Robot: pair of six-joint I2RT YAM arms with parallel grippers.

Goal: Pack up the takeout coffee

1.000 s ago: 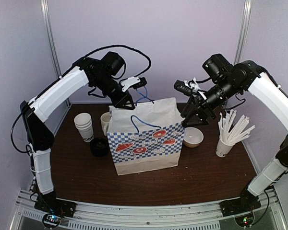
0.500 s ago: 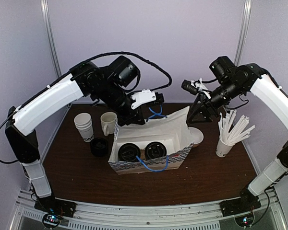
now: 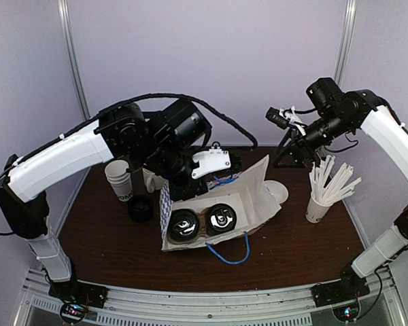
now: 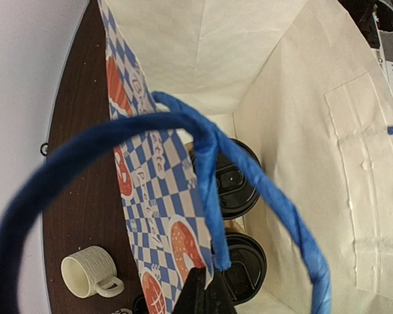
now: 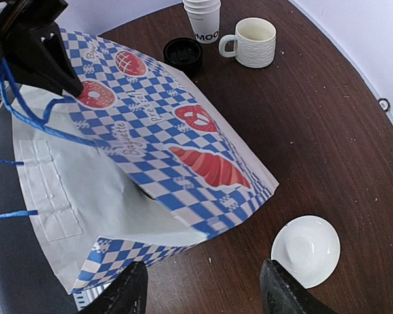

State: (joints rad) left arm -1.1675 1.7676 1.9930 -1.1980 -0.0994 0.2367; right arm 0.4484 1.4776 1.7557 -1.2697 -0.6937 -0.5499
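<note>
Inside paper bag (image 3: 258, 197), two takeout coffee cups (image 3: 219, 219) sit side by side, black lids toward the gaping mouth. Just above them, left claw (image 4: 205, 288) pinches the checkered rim; nearer arm. Off right, right claw (image 5: 203, 288) spread, empty.

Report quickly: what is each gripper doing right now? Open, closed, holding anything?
Left gripper: closed on the rim of the paper bag, where its blue handle attaches.
Right gripper: open, holding nothing.
</note>
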